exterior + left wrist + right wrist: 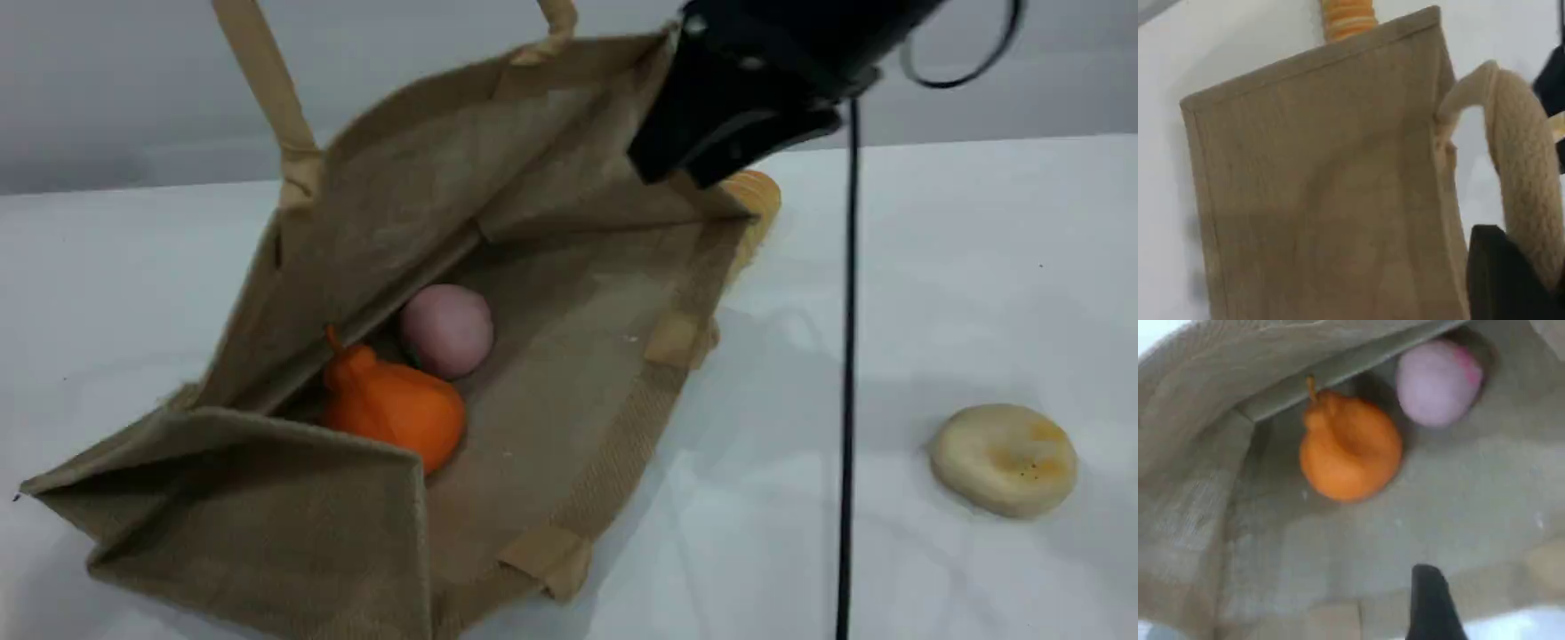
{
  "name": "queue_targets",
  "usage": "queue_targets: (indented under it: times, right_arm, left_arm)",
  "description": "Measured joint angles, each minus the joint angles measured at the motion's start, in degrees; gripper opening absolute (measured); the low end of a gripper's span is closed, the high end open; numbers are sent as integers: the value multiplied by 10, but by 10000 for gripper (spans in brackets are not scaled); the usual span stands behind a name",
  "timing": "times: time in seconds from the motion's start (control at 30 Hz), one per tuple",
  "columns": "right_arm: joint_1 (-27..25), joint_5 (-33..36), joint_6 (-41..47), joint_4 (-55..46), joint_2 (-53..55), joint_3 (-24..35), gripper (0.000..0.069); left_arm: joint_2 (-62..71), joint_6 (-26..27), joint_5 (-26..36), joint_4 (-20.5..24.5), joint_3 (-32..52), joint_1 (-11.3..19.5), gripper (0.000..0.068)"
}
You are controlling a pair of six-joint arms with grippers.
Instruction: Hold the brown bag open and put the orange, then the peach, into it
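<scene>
The brown bag lies tipped on its side on the white tabletop, its mouth gaping toward the camera; inside it, on the lower wall, the orange rests with its stem pointing up and to the left, and the peach sits just behind it, the two touching or nearly so. The left end effector is clamped shut on one beige handle, holding that side of the bag raised; that handle rises out of the top of the scene view. The right end effector hovers at the bag's mouth, above the inner wall and apart from both fruits; only one dark fingertip shows in the right wrist view, so I cannot tell how its jaws stand. A striped yellow loaf peeks out behind the bag's far corner; a flat cream bun lies well apart on the right of the tabletop.
</scene>
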Motion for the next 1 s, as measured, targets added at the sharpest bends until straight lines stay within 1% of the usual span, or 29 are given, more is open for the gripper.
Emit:
queue_targets:
  times: [0.13,0.23,0.3,0.57,0.83,0.9,1.0]
  right_arm:
    - [-17,11,1,-8,-49,25,370]
    - [-18,10,28,-27,-96,27,370]
    - [-18,16,51,-52,-126,27,370]
    - [-18,40,176,-169,-277,27,370]
    - [-18,107,315,-303,-455,27,370]
    - [-18,127,345,-338,-499,27,370]
    - [-18,163,388,-392,-565,27,370]
  left_arm:
    - [15,3,-1,-1,3,0,71]
    - [19,6,-4,-2,23,0,71]
    - [19,9,-24,-2,47,0,71]
    - [19,9,-174,-3,194,0,71]
    - [19,9,-294,-5,316,0,78]
    - [19,12,-326,-20,338,0,81]
    - [32,52,-358,-60,361,-1,85]
